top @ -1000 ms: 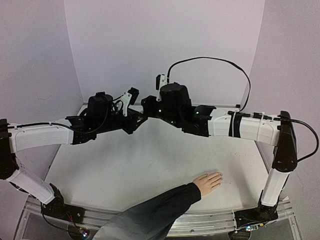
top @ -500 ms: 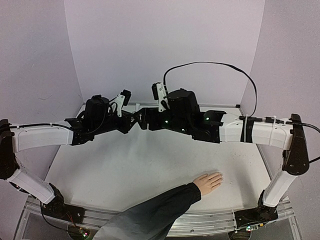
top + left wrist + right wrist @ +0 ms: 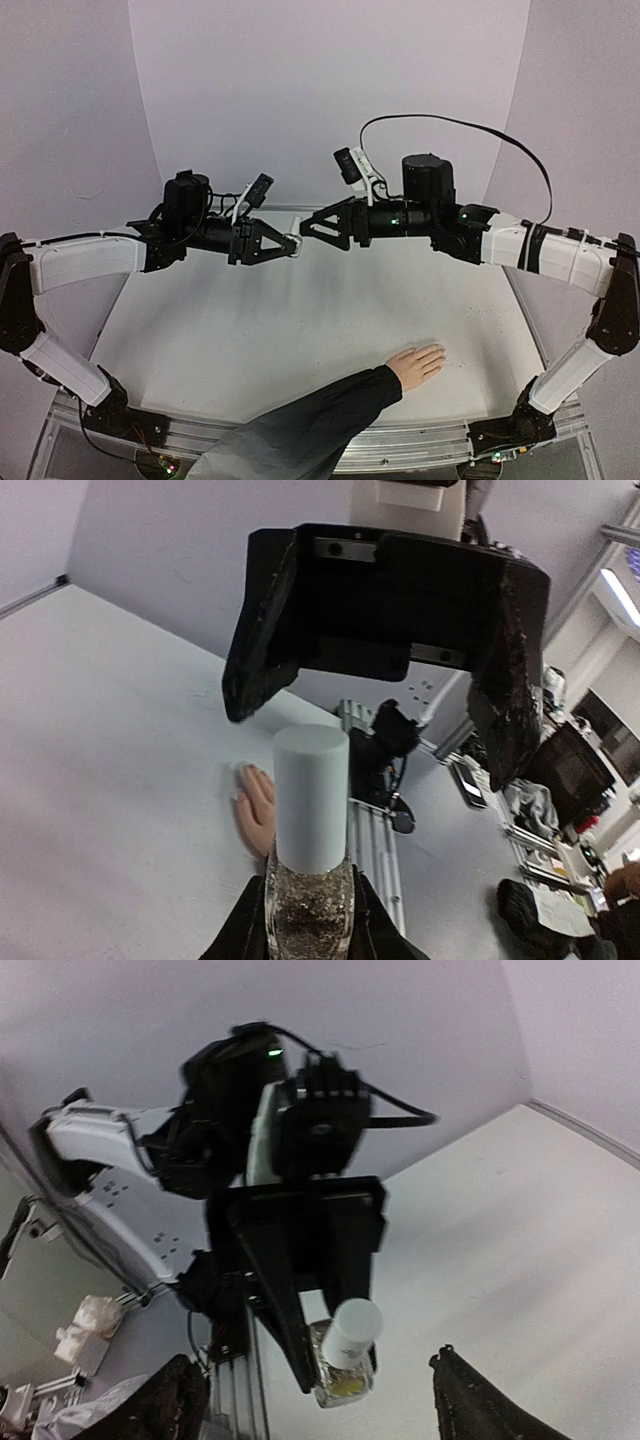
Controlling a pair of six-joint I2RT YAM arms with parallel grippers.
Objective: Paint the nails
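Top external view: my left tool (image 3: pixel 291 243) is clamped on the bottle (image 3: pixel 310 905), held level above the surface (image 3: pixel 240 330). Its white cap (image 3: pixel 311 800) points at my right tool (image 3: pixel 307 229), whose jaws are spread wide and empty, just clear of the cap. The nails (image 3: pixel 438 352) are on the hand (image 3: pixel 416 363), which lies flat at the surface's front right, well apart from both tools.

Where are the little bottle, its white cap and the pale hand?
bottle (image 3: pixel 308 915): left wrist view, on its glass body under the cap.
white cap (image 3: pixel 311 800): left wrist view, middle of its side.
hand (image 3: pixel 416 363): top view, on the back of the hand.
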